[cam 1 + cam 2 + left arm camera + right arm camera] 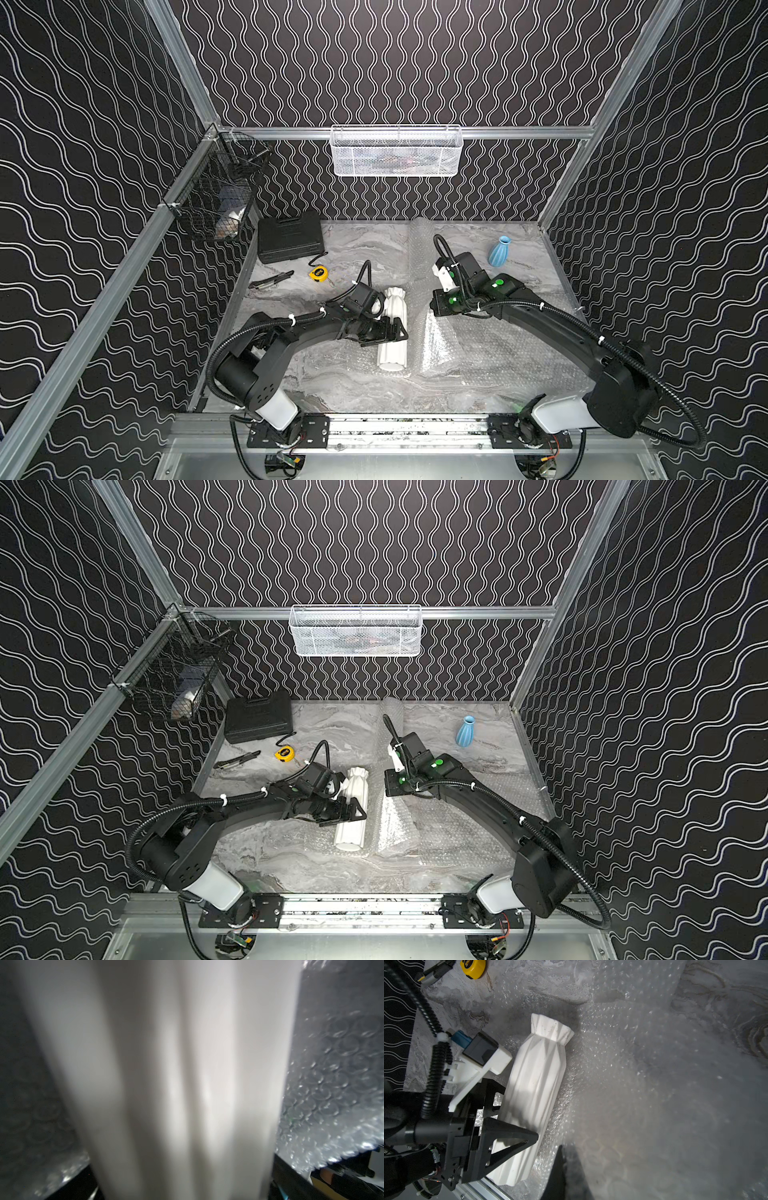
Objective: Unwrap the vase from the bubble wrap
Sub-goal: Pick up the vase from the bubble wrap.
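In both top views the vase (394,305) (354,837) lies bare on its side on the wrap (478,353), with the left gripper (395,332) across its middle. The right gripper (433,312) is closed, pinching a raised fold of wrap.

Left wrist: the vase (166,1064) fills the gap between the fingers (291,1169); whether they press it I cannot tell.

Right wrist: the left gripper (521,1115) has its jaws set wide, straddling the vase (539,1068).
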Action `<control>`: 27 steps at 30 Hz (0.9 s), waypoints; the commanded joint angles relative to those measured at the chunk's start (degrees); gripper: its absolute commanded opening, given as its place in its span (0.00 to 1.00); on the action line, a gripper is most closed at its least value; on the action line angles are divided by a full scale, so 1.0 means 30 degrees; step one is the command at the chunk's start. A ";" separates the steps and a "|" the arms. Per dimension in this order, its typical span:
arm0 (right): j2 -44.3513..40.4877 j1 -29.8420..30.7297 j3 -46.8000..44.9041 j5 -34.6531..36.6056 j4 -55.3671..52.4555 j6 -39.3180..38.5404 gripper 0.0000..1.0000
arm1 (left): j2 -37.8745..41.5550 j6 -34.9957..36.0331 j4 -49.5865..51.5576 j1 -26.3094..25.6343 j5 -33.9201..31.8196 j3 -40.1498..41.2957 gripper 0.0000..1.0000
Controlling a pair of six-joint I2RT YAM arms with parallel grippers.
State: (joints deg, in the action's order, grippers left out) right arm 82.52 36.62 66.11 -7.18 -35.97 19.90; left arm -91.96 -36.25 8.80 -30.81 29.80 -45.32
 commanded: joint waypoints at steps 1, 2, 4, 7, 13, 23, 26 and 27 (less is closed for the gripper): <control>0.0090 0.0002 0.0077 -0.0126 0.0416 -0.0100 0.02 | -0.0224 -0.0172 -0.0426 -0.0100 0.0085 0.0132 0.97; 0.0118 0.0002 0.0055 -0.0137 0.0445 -0.0093 0.02 | -0.0253 -0.0197 -0.0442 -0.0102 0.0043 0.0160 0.97; 0.0149 -0.0009 0.0054 -0.0126 0.0416 -0.0100 0.02 | -0.0312 -0.0137 -0.0414 -0.0160 0.0000 0.0222 0.97; 0.0121 0.0010 0.0026 -0.0097 0.0446 -0.0071 0.02 | -0.0328 -0.0035 -0.0266 -0.0276 -0.0145 0.0253 0.95; 0.0034 0.0009 0.0054 0.0129 0.0363 -0.0099 0.02 | -0.0121 0.0444 0.0496 -0.0307 -0.0765 0.0162 0.80; -0.0107 0.0006 -0.0032 0.1121 -0.0241 -0.0275 0.04 | 0.2031 0.1515 0.1959 -0.0307 -0.2556 -0.0301 0.77; -0.0162 0.0006 -0.0178 0.1523 -0.0418 -0.0276 0.08 | 0.2393 0.1762 0.1989 -0.0307 -0.2580 -0.0380 0.77; -0.0173 0.0008 -0.0207 0.1684 -0.0502 -0.0291 0.11 | 0.2481 0.1799 0.1962 -0.0308 -0.2635 -0.0391 0.77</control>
State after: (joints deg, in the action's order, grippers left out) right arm 82.41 36.62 65.69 -4.36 -36.42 19.46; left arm -85.78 -33.04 16.14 -31.77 22.39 -45.76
